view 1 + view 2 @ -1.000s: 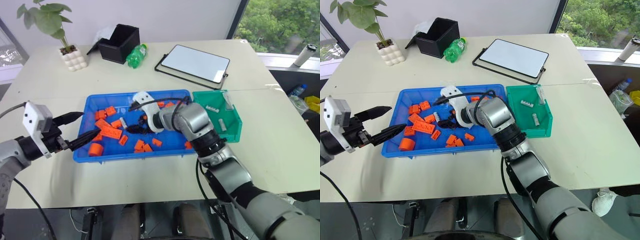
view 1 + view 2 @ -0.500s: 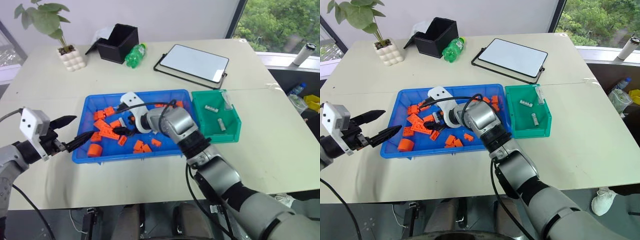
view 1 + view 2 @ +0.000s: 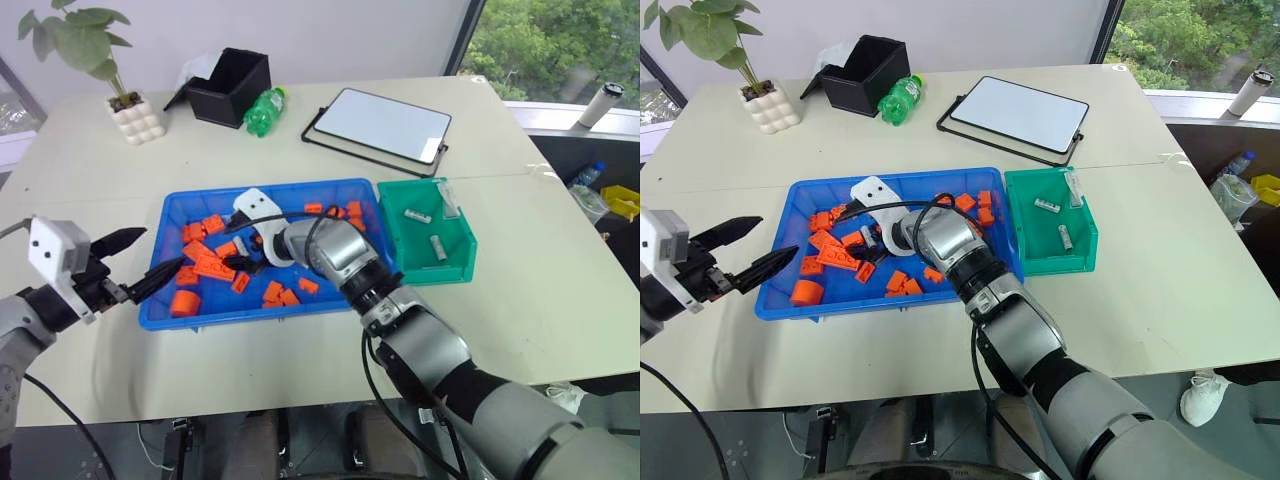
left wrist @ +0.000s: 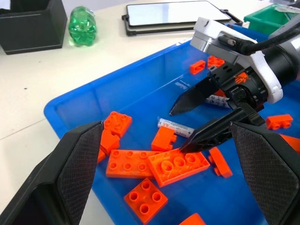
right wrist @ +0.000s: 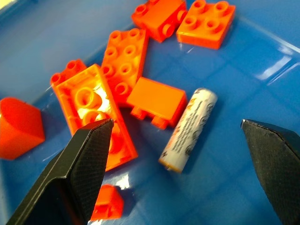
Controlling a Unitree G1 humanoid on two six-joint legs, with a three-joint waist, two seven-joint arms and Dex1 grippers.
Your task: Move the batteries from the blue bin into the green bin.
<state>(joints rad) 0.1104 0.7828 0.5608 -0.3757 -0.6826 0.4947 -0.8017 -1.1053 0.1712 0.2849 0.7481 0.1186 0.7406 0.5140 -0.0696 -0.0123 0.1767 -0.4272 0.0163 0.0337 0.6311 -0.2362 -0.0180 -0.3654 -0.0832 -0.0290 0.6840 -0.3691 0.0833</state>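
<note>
Right gripper [image 4: 206,115] low inside the blue bin [image 3: 180,208], fingers spread wide, nothing pinched. 1 battery [image 5: 188,129] lying flat between its fingertips, touching an orange block [image 5: 157,102]. 2 batteries [image 3: 418,215] resting in the green bin [image 3: 452,270], well off to its right. Left gripper [image 3: 140,262] spread apart, empty, hovering at the blue bin's left rim.

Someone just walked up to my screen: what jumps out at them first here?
The right end effector, wide open, points down into the blue bin over a battery lying among orange blocks. Beside it on the right, the green bin holds two batteries. The left end effector hovers open at the blue bin's left edge.
</note>
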